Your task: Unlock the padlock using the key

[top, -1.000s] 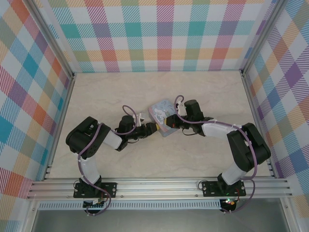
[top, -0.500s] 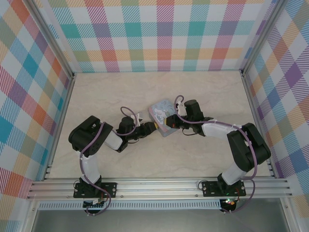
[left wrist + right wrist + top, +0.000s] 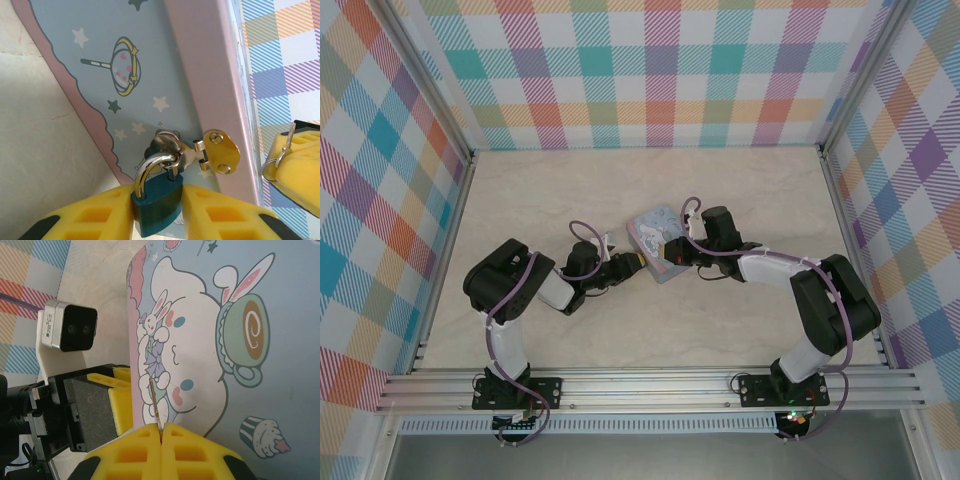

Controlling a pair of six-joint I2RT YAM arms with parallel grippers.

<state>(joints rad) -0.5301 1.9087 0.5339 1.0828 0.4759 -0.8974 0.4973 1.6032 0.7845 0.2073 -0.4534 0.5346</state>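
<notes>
Teal padlock hangs on the tin, pinched by your left gripper; right gripper clamps the key. Hold firm, aim the key at the keyhole, probably underneath

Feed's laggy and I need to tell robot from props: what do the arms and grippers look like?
The left arm and right arm have bulky black joints, white links and black bases. A thin purple cable loops along each. The fingers are black with yellow pads moulded in recessed squares. A white boxy camera with a dark front sits on the wrist.
</notes>
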